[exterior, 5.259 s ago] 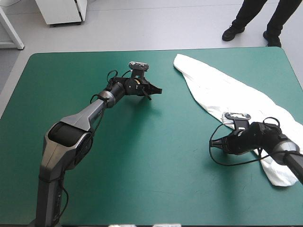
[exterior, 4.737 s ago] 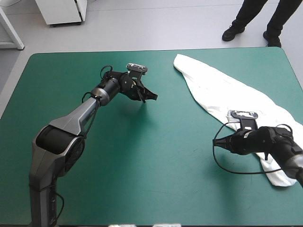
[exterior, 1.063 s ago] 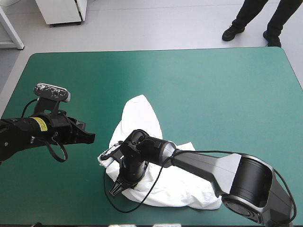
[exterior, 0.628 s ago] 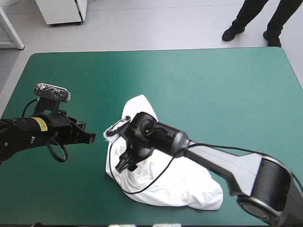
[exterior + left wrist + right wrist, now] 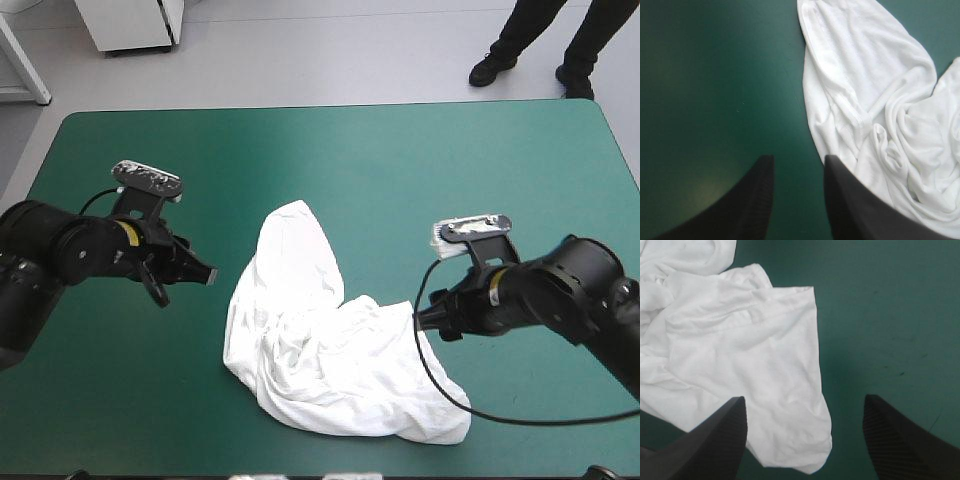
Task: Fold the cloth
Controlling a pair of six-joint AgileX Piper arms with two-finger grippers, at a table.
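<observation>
The white T-shirt (image 5: 330,350) lies as a crumpled heap on the front middle of the table, with one long lobe reaching toward the far side. My left gripper (image 5: 207,275) hovers just off its left edge, fingers open by a narrow gap and nothing between them. In the left wrist view the T-shirt (image 5: 865,75) lies ahead and to one side of the left gripper (image 5: 799,167). My right gripper (image 5: 425,320) is at the heap's right edge, open wide. In the right wrist view a flat corner of the T-shirt (image 5: 740,340) reaches in between the spread fingers of the right gripper (image 5: 804,399).
The teal-green cover (image 5: 330,150) shows bare around the heap on the far, left and right sides. The heap's near edge lies close to the table's front edge.
The right arm, stretched over the shirt's left part just before, has drawn back to the heap's right side and let go. The left gripper has moved toward the shirt.
</observation>
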